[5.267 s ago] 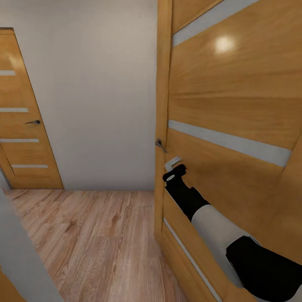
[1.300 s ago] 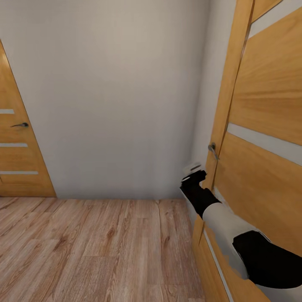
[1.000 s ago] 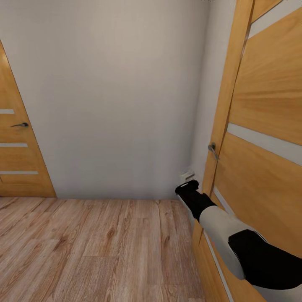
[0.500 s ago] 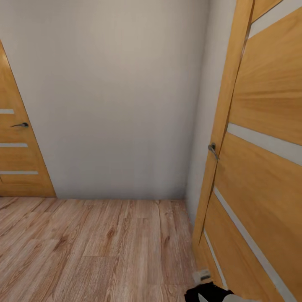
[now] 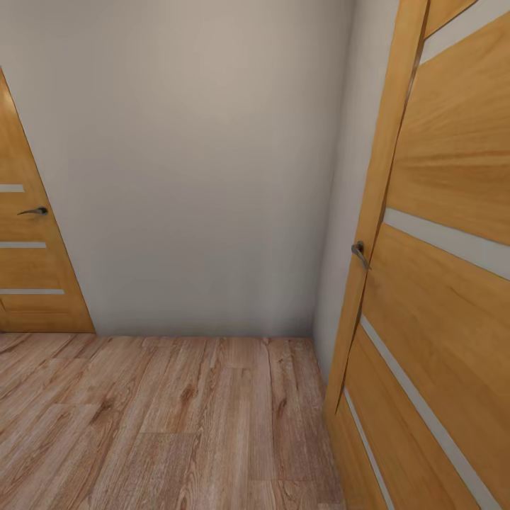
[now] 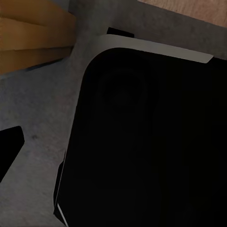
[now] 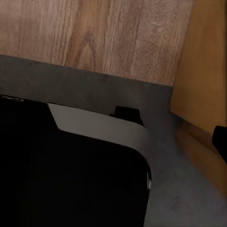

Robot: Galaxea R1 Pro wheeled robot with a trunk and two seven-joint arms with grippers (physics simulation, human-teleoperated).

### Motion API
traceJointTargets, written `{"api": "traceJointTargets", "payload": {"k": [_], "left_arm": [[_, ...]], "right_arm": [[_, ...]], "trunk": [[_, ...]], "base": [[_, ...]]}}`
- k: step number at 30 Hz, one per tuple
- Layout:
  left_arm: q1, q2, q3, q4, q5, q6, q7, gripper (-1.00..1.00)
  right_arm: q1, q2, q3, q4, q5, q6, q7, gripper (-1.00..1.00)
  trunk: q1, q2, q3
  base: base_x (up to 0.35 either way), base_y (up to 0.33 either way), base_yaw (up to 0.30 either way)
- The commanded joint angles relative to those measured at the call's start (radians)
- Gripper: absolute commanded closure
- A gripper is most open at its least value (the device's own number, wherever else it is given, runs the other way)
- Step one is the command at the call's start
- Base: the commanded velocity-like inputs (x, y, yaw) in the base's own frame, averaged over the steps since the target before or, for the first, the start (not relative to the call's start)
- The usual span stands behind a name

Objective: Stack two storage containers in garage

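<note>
A plain grey-white wall (image 5: pixel 191 163) faces us across the far side, meeting the floor in a straight line. Beneath it runs the light wood-plank floor (image 5: pixel 156 418), the planks running near to far and fanning out slightly leftward. On the right, close in, stands a big orange-wood door (image 5: pixel 439 283), swung ajar so its edge points toward us; pale horizontal strips cross its face and a small metal handle (image 5: pixel 360 253) sits on its leading edge, about mid-height. Far left, a second door (image 5: pixel 28 262) of the same wood and the same pale strips sits shut against the wall, its dark lever handle (image 5: pixel 33 210) pointing left. From the left wrist, a black rounded body panel (image 6: pixel 142 142) of the robot with a pale rim looms over a grey surface, a slice of orange wood at one corner. From the right wrist, a similar black panel (image 7: pixel 71 175) with a pale rim, grey surface beyond it, floor planks and the orange door edge past that. How far either gripper's fingers are apart, and whether they carry anything, cannot be told here. The containers' whereabouts and heading cannot be told from this corridor spot.
</note>
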Motion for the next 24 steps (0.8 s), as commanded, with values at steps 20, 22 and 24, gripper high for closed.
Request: {"api": "traceJointTargets", "payload": {"k": [20, 22, 24], "left_arm": [[0.000, 0.000, 0.003, -0.001, 0.009, -0.002, 0.005, -1.00], [0.000, 0.000, 0.003, -0.001, 0.009, -0.002, 0.005, -1.00], [0.000, 0.000, 0.003, -0.001, 0.009, -0.002, 0.005, -1.00]], "right_arm": [[0.011, -0.008, 0.007, 0.002, -0.008, -0.033, -0.011, -1.00], [0.011, -0.011, 0.007, 0.002, -0.008, -0.033, -0.011, -1.00], [0.011, -0.013, 0.007, 0.002, -0.008, -0.033, -0.010, -1.00]], "trunk": [[0.000, -0.001, -0.001], [0.000, -0.001, -0.001], [0.000, -0.001, -0.001]], "base": [[0.000, 0.000, 0.000], [0.008, 0.000, 0.000], [0.078, 0.000, 0.000]]}}
